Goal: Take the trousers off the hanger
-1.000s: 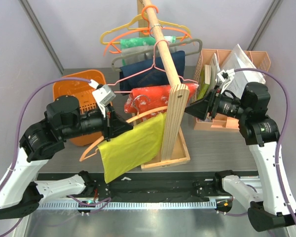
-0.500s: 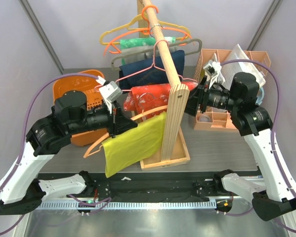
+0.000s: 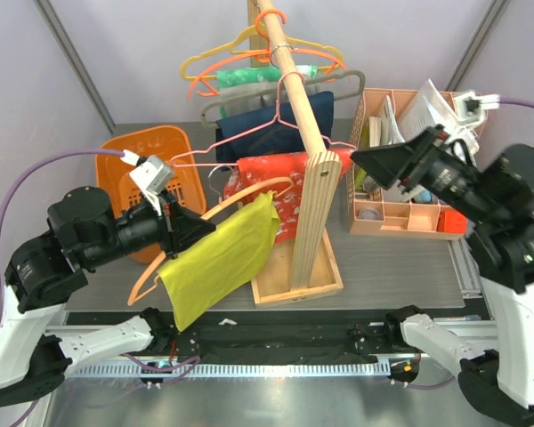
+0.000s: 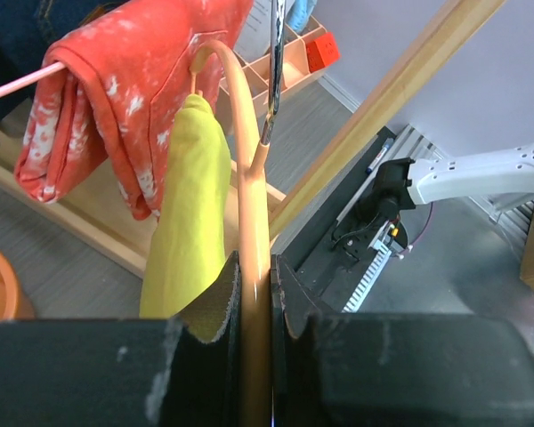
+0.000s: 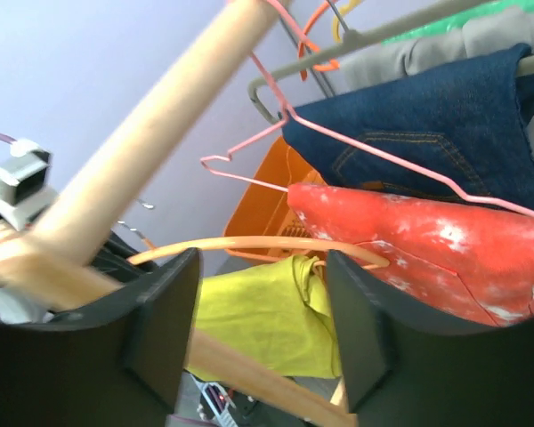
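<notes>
Clearly the left fingers [image 4: 295, 298] are pressed together on the hanger [image 3: 246, 197], pinching its peach bar partway along its left arm. We judge this grip is meant to steady the frame so that the cloth can be drawn off it. The trousers [image 3: 215, 263] hang folded over that tilted hanger, left of the wooden post [image 3: 313, 222], just near of the red cloth [image 3: 271, 171] and above the tabletop [image 3: 383, 267]. We cannot tell whether the hanger's hook is on the rail. The right fingers [image 3: 383, 165] are spread and hold nothing. They are raised right of the post and well apart from the trousers, probably kept free for the pull. We find no legible writing or brand anywhere.
</notes>
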`<state>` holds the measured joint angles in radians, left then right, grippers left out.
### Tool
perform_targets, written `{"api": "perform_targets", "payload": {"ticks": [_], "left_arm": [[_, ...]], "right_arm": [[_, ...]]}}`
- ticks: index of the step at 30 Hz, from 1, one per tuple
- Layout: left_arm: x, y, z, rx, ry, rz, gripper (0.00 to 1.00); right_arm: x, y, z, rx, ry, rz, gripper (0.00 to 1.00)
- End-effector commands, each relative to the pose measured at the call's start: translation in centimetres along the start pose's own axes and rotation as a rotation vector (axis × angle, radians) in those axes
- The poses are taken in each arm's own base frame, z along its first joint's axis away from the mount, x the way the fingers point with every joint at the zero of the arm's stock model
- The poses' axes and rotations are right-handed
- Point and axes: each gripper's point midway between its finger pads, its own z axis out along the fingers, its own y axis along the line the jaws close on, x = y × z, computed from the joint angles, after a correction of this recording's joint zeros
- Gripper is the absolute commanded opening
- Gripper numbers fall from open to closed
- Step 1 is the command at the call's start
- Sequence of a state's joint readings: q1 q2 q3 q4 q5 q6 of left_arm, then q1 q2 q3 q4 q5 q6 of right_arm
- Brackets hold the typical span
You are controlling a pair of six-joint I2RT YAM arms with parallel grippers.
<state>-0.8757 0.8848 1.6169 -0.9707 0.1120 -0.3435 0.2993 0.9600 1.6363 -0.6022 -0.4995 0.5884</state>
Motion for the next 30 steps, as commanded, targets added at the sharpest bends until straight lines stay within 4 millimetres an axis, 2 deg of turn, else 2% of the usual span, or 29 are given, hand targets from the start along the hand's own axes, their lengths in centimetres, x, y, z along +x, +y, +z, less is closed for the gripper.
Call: {"api": "perform_targets", "payload": {"ticks": [1,4,5,8,9,11,13,14,16,17,23,26,28,30], "left_arm": [[-3.8,-0.8,-1.0,0.017,-0.158,-0.010,0.00],[-3.4,-0.6,-1.2,0.008,-0.146,-0.010,0.00],[-3.3,-0.6,-1.2,0.007,-0.143,-0.009,0.00],[-3.2,-0.6,-1.3,0.013,-0.147,0.000,0.00],[-3.1,-0.5,-1.2,0.011,-0.145,0.001,0.00],[-3.1,-0.4,-1.2,0.003,-0.147,-0.001,0.00],[-2.9,-0.5,-1.0,0.009,-0.140,-0.004,0.00],[-2.9,-0.5,-1.2,0.012,-0.143,-0.005,0.00],[-2.7,-0.5,-1.4,0.010,-0.139,-0.003,0.00],[-2.7,-0.4,-1.5,0.006,-0.141,0.003,0.00],[-2.0,0.0,-1.2,-0.004,-0.123,0.020,0.00],[-2.1,-0.1,-1.1,0.003,-0.131,0.024,0.00],[-2.0,0.0,-0.9,0.002,-0.129,0.025,0.00],[-1.9,0.1,-0.7,0.001,-0.126,0.025,0.00]], "right_arm": [[1.8,-0.8,-3.3,0.161,0.041,0.132,0.57],[6.2,-1.7,-5.2,0.174,0.131,0.198,0.54],[8.4,-2.4,-5.7,0.180,0.174,0.229,0.54],[12.1,-4.2,-6.2,0.214,0.287,0.246,0.54],[12.7,-4.8,-6.7,0.244,0.305,0.226,0.56],[12.7,-6.0,-7.0,0.310,0.298,0.206,0.57],[13.5,-6.4,-7.4,0.333,0.321,0.219,0.57],[15.1,-7.4,-7.3,0.349,0.356,0.248,0.57],[17.3,-7.9,-8.0,0.350,0.392,0.277,0.56],[19.7,-9.3,-8.4,0.383,0.444,0.313,0.56],[27.0,-12.2,-10.9,0.447,0.586,0.394,0.57],[28.9,-13.3,-11.3,0.471,0.615,0.417,0.57],[29.7,-13.4,-10.9,0.448,0.626,0.455,0.57],[31.5,-14.2,-10.5,0.449,0.676,0.480,0.57]]}}
